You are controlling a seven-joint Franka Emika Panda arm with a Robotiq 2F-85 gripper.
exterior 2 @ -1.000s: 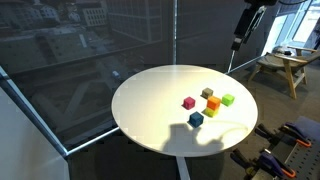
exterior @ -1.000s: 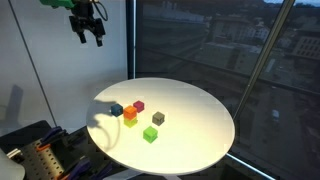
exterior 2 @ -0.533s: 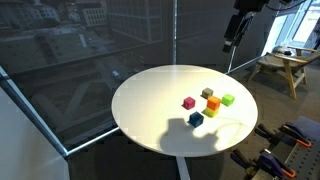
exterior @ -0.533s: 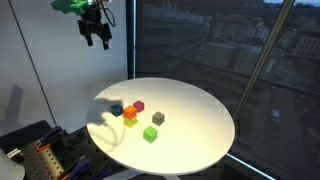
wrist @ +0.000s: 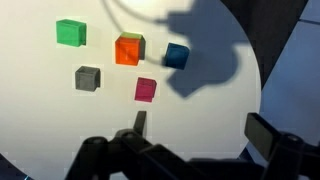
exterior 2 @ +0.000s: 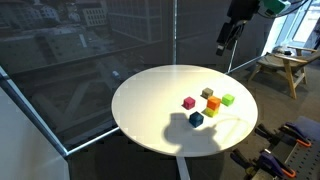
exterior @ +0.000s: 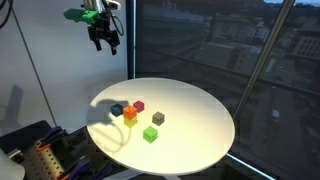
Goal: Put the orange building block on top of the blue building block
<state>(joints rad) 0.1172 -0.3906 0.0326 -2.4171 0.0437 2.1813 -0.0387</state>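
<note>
The orange building block [exterior: 130, 113] sits on a yellow cube on the round white table [exterior: 190, 110], between the blue building block [exterior: 117, 109] and a magenta cube [exterior: 139, 105]. Both blocks also show in an exterior view, orange [exterior 2: 212, 102] and blue [exterior 2: 196, 119], and in the wrist view, orange [wrist: 129, 49] and blue [wrist: 176, 55], a small gap apart. My gripper [exterior: 107, 40] hangs high above the table's edge, far from the blocks, open and empty. It also shows in an exterior view [exterior 2: 222, 45] and in the wrist view [wrist: 200, 128].
The yellow cube [exterior: 130, 122] lies right under the orange block. A grey cube [wrist: 87, 77], a green cube [wrist: 70, 32] and the magenta cube [wrist: 146, 89] lie close by. Dark windows [exterior: 230, 40] stand behind the table. A wooden chair [exterior 2: 285, 65] stands beyond it.
My gripper has moved sideways, high up, toward the space over the table. It stays open. The cubes have not moved.
</note>
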